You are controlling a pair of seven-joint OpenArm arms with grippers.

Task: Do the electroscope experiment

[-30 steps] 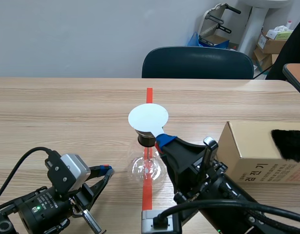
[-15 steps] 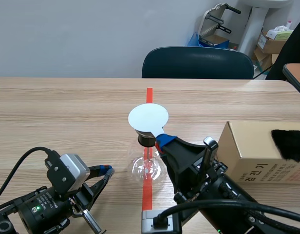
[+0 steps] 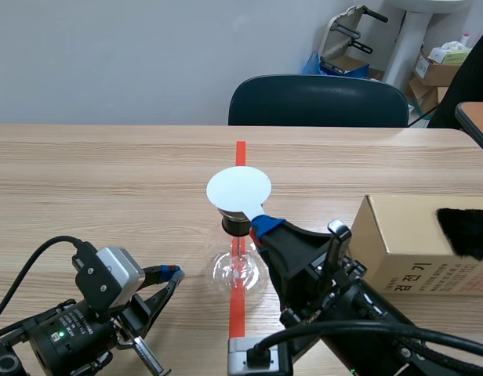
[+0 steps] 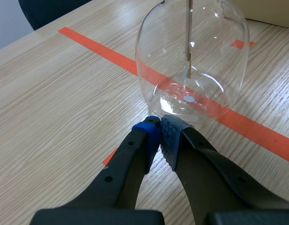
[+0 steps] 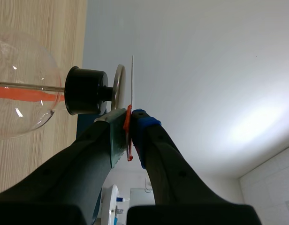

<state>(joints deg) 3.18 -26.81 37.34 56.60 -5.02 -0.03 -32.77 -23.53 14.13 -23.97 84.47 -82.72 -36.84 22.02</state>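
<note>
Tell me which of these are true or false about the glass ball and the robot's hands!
1. The right gripper is shut on a thin white disc. True.
2. The white disc is at the top of the glass flask. True.
3. The left gripper holds the flask. False: it is shut on nothing, with its tips by the flask's base.
4. The flask lies on its side. False: it stands upright on the orange tape line.
5. The cardboard box sits by the left arm. False: it is beside the right arm.

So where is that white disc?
In the scene view, the white disc hovers just above the electroscope flask at the middle, pinched by the right end effector.
</note>
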